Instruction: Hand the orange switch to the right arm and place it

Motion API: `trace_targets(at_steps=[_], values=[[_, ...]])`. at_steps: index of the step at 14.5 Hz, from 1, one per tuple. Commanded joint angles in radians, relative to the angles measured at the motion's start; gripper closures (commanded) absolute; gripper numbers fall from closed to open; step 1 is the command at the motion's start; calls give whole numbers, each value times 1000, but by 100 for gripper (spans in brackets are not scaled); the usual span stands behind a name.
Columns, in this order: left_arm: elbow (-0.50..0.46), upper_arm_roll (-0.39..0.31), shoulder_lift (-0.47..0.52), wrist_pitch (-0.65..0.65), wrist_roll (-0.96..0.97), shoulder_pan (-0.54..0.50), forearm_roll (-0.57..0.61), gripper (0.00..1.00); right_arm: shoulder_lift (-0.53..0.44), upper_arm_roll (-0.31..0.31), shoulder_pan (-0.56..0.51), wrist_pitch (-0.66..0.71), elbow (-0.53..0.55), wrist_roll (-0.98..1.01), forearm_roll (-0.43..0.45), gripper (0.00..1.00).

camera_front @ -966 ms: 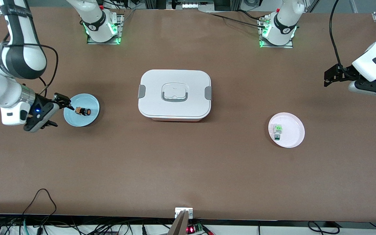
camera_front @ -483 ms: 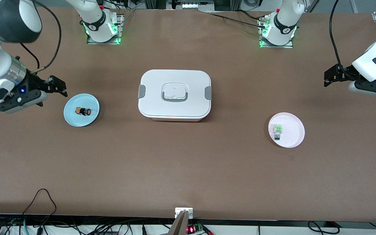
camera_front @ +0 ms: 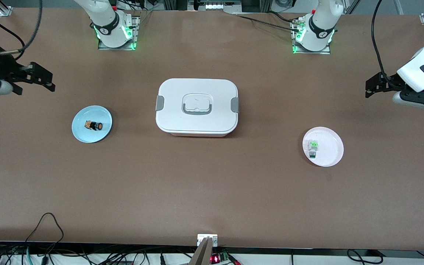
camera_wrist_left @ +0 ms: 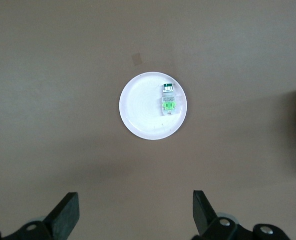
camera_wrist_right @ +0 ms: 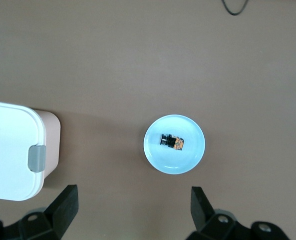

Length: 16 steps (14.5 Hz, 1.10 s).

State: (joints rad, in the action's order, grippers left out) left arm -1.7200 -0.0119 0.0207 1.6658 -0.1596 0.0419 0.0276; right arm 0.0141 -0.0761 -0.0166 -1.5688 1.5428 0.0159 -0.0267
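- Front view: orange switch (camera_front: 94, 125) lies on its side on the blue plate (camera_front: 81, 130), which sits toward the right arm's end of the desk (camera_front: 212, 191) from the white lidded box (camera_front: 197, 106), well apart from it. Black barrel, orange body pieces, round orange-brown end face turned toward the box. Nothing touches it.
- Front view: right gripper (camera_front: 44, 80) is up over bare desk near the edge, well apart from the blue plate, jaws apart and empty. Left gripper (camera_front: 374, 85) waits over the left arm's end of the desk, jaws apart and empty, off from the pink plate (camera_front: 331, 152) that holds the white-and-green part (camera_front: 312, 147).
- Left wrist view: sees only the pink plate and the white-and-green part on it; both black fingers (camera_wrist_left: 68, 212) stand wide, nothing between.
- Right wrist view: blue plate with the switch near its centre, box corner at the frame edge; fingers (camera_wrist_right: 67, 200) wide apart, nothing held.
- Judgement: switch looks placed, with both arms clear of it. If regrasping, come straight down, jaws across the narrow black body, not the round end; small part, may roll or skid on the smooth plate.
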Motion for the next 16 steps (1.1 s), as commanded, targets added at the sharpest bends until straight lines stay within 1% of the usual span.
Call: trace_targets(at_steps=[1, 4, 16], values=[[4, -5, 4, -6, 12, 12, 18, 0, 12, -7, -51, 53, -59, -22, 5, 0], [4, -7, 4, -6, 12, 12, 18, 0, -22, -10, -66, 96, -55, -11, 2, 0], [4, -7, 4, -6, 11, 9, 15, 0, -8, -10, -49, 95, -59, -11, 10, 0]])
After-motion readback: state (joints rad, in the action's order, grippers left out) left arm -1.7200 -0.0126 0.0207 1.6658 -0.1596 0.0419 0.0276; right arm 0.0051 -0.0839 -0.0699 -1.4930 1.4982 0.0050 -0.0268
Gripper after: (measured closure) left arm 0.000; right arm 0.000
